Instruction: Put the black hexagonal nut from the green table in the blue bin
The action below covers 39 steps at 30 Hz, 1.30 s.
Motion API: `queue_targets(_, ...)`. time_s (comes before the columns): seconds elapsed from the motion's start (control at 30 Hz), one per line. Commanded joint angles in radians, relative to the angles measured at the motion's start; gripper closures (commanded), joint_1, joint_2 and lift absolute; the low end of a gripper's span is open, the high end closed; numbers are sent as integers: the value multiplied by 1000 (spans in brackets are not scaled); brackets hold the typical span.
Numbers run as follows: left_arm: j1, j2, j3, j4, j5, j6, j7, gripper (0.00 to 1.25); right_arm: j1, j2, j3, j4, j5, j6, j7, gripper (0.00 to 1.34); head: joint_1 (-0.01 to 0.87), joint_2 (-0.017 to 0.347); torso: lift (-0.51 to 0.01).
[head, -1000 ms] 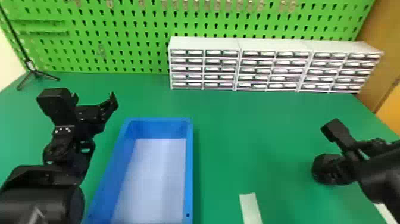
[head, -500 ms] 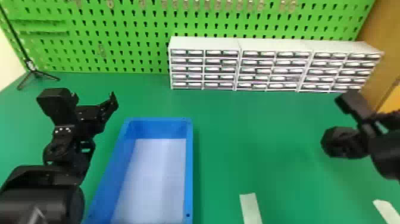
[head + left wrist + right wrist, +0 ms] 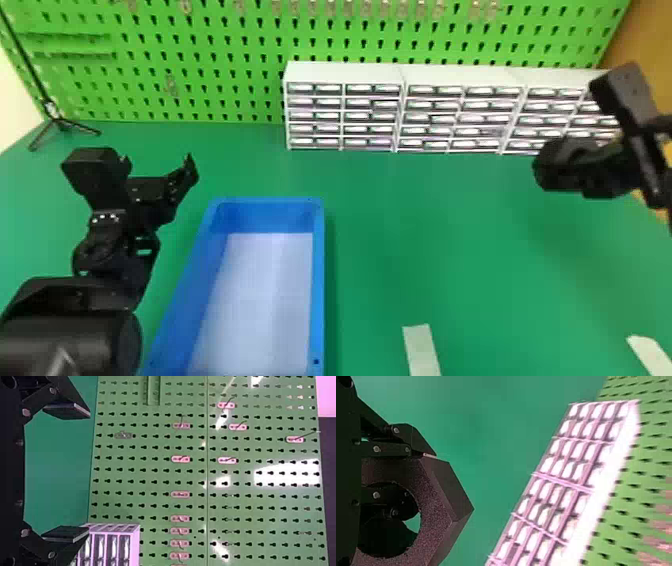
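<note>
Black hexagonal nut [image 3: 437,504] is in the right gripper [image 3: 627,155], up off the green table [image 3: 435,240], well to the right of the blue bin [image 3: 318,280]. Right jaws clamped on the nut's ring wall: in the right wrist view one finger lies against the outer side, the other goes into the hole. In the head view the nut sits in front of the right-hand end of the white drawer cabinets [image 3: 345,75].

Left gripper [image 3: 157,164] is over the table's left side, near the bin's far left corner. Its jaws are wide apart, flat pads facing each other in the left wrist view.

Bin lies flat on the table, pale floor, raised blue walls. Cabinets stand side by side at the back, by a green pegboard [image 3: 225,42] with metal hooks [image 3: 180,459]. Black tripod [image 3: 61,123] at the far left corner. Two pale strips lie on the table: one [image 3: 421,350] right of the bin, one [image 3: 649,354] farther right.
</note>
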Motion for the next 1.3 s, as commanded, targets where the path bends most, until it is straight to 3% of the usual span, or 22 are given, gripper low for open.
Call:
queue_targets(0.0, 1, 0, 0, 0, 0, 0, 0, 242, -11, 8, -34, -18, -241, -24, -83, 1012, 686, 28, -96)
queue_targets(0.2, 1, 0, -1, 0, 0, 0, 0, 242, -37, 33, -57, -18, -505, -68, -194, 1012, 686, 28, -96)
queue_targets(0.3, 1, 0, -1, 0, 0, 0, 0, 242, -57, 48, -42, -18, -579, -88, -223, 1012, 686, 28, -96)
queue_targets(0.67, -1, 0, -6, 0, -1, 0, 5, 242, -118, 83, 92, -7, -735, -163, -309, 1012, 686, 28, -96)
queue_targets(1.27, -2, 0, -9, 0, 2, 2, 11, 242, -178, 131, 386, 97, -990, -312, -387, 1012, 686, 28, -96)
